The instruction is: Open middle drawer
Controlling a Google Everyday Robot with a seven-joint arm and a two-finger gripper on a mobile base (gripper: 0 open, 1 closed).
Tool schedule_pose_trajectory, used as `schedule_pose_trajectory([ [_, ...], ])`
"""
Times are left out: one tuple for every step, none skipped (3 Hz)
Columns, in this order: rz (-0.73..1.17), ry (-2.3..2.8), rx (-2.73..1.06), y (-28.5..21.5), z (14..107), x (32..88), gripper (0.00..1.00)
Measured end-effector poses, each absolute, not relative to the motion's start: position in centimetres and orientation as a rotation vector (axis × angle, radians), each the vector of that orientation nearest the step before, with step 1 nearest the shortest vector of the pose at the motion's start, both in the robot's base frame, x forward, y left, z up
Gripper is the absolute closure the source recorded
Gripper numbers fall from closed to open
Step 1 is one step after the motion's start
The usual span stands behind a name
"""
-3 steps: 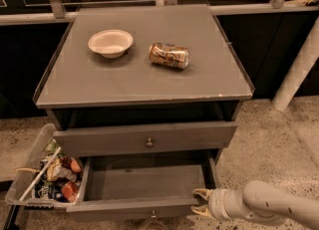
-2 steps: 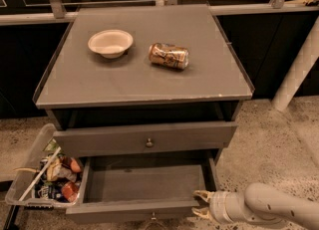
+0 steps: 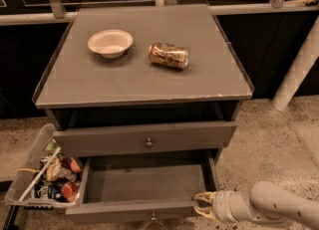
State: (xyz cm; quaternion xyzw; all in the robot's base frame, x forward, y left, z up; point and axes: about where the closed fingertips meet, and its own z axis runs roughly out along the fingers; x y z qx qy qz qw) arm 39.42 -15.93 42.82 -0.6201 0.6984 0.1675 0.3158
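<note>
The middle drawer [image 3: 130, 211] of the grey cabinet is pulled out, and its bare grey inside [image 3: 144, 184] shows. Its thin front panel runs along the bottom of the view, with the small knob [image 3: 152, 219] at the centre. My gripper [image 3: 203, 204] is at the right end of that front panel, low at the right. Its tan fingertips [image 3: 201, 195] stand apart, and nothing is held between them. The top drawer [image 3: 144, 138] above is closed and has a round knob [image 3: 148, 143].
A white bowl [image 3: 110, 42] and a brown can [image 3: 168, 55] lying on its side sit on the cabinet top [image 3: 144, 79]. A clear bin [image 3: 31, 174] of snacks stands at the cabinet's left. A white post [image 3: 299, 69] stands at the right on the speckled floor.
The gripper and the drawer front have shifted very slightly toward the camera. Otherwise nothing has moved.
</note>
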Motion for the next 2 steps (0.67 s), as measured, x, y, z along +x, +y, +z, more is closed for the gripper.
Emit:
schedule_pose_trajectory([
  [0.451, 1.837, -1.637, -15.82, 42.83, 39.23, 0.82],
  [0.451, 1.837, -1.637, -15.81, 42.82, 39.23, 0.59],
])
